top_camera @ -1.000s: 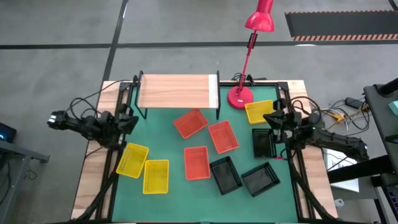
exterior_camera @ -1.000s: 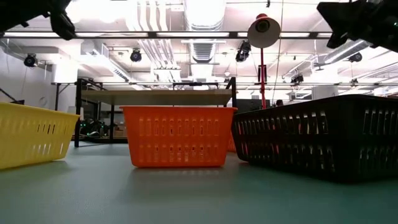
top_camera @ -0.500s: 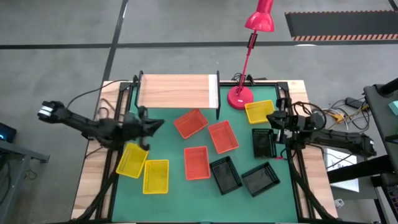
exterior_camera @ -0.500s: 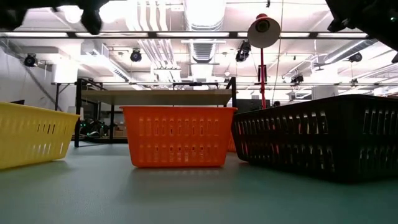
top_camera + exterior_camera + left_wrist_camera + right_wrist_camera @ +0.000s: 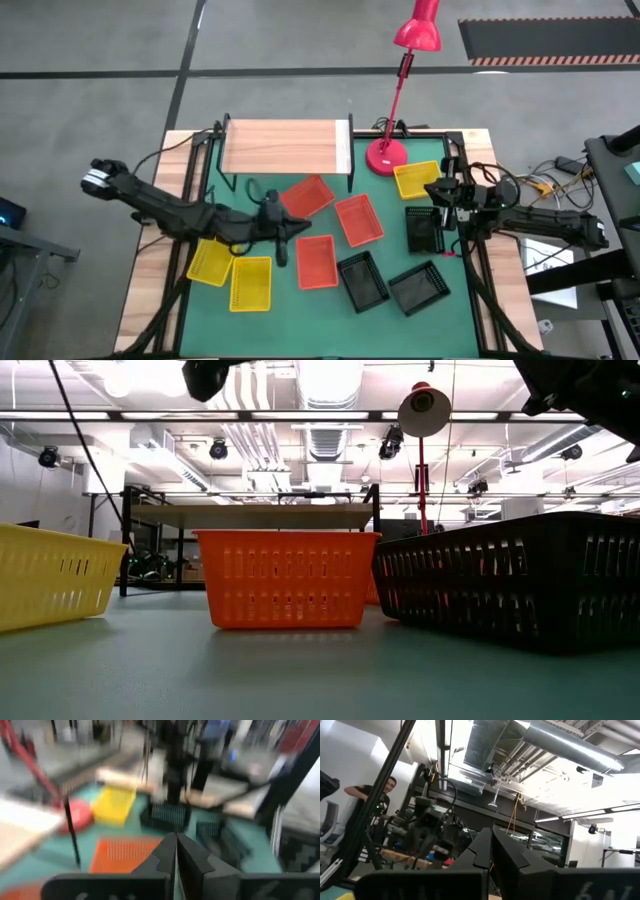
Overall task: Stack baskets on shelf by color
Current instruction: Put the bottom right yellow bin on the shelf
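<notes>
Red-orange target: your left gripper (image 5: 285, 240), fingers pressed together on nothing, hangs between the red-orange baskets (image 5: 316, 261); part the fingers before descending on one rim.
Grip advice: take a long wall, lift level.
Shelf (image 5: 286, 147): bare wooden top, nothing stacked there yet.
Baskets: all nine loose on the green mat, each seemingly empty (mesh detail is poor from above).
Right gripper (image 5: 440, 192): clenched, waiting beside the yellow basket (image 5: 416, 179).
</notes>
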Controlling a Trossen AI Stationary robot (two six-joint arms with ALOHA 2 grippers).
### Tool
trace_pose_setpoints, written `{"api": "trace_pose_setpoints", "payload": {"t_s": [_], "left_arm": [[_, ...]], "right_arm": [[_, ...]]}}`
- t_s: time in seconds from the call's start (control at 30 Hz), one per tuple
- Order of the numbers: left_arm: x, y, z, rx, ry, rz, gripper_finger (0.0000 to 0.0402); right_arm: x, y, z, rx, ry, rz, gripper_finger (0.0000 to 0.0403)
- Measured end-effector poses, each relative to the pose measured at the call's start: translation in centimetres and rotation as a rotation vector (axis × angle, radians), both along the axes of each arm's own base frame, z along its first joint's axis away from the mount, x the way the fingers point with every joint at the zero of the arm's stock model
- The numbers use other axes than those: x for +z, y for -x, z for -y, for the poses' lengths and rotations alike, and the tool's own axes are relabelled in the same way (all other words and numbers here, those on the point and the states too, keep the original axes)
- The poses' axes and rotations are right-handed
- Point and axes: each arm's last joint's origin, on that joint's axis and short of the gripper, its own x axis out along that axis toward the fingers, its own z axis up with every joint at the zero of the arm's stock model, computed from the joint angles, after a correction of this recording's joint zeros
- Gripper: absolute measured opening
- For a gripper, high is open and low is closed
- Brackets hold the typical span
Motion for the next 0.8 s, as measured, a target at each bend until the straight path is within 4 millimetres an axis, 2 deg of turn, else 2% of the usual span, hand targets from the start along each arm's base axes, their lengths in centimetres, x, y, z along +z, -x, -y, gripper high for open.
{"api": "trace_pose_setpoints", "payload": {"t_s": [0.1,0.33,0.43,0.6,0.8], "left_arm": [[-0.2,-0.6,1.4,-0.007,0.069,-0.197,0.0],[0.8,-0.8,5.2,-0.052,0.317,-0.594,0.0],[0.9,-0.7,6.8,-0.103,0.347,-0.744,0.0],[-0.1,-0.5,8.5,-0.2,0.376,-0.925,0.0],[-1.7,0.0,10.7,-0.226,0.461,-1.036,0.0]], "right_arm": [[0.0,0.0,0.0,-0.007,-0.004,0.001,0.0009],[-0.1,-0.1,0.1,-0.02,-0.031,-0.012,0.0009],[-0.2,-0.1,0.2,-0.04,-0.044,-0.014,0.0009],[-0.2,-0.1,0.2,-0.044,-0.045,-0.019,0.0009],[-0.3,-0.2,0.2,-0.052,-0.03,-0.024,0.0009]]}}
